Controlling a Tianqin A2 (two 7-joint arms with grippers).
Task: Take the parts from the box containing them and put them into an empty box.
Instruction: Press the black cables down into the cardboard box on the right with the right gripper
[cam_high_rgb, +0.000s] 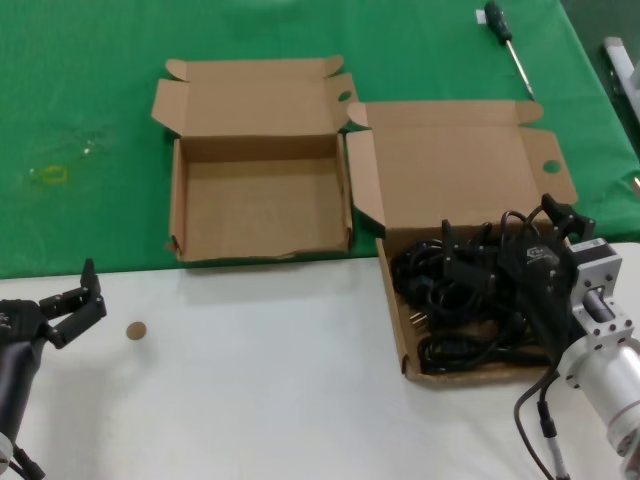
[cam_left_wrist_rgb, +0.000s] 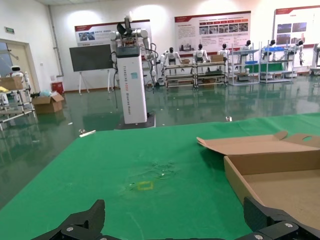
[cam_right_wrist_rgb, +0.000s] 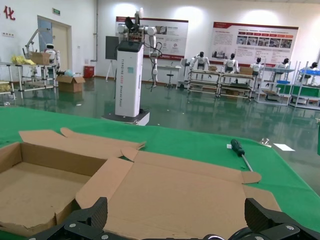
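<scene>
Black power cords (cam_high_rgb: 455, 290) lie tangled in the wider cardboard box (cam_high_rgb: 392, 300) at the right, whose broad lid (cam_high_rgb: 455, 165) lies open behind it. My right gripper (cam_high_rgb: 500, 225) hangs open over the back of that pile; whether it touches a cord I cannot tell. In the right wrist view its fingertips (cam_right_wrist_rgb: 97, 212) stand wide apart before the lid (cam_right_wrist_rgb: 175, 190), with a bit of cord (cam_right_wrist_rgb: 240, 234) at the edge. The smaller box (cam_high_rgb: 260, 200) left of it holds nothing. My left gripper (cam_high_rgb: 80, 300) rests open over the white table at the near left.
A screwdriver (cam_high_rgb: 505, 35) lies on the green cloth behind the right box. A small brown disc (cam_high_rgb: 135, 330) sits on the white table (cam_high_rgb: 250, 400) near my left gripper. A yellow mark (cam_high_rgb: 50, 175) shows on the cloth at the left.
</scene>
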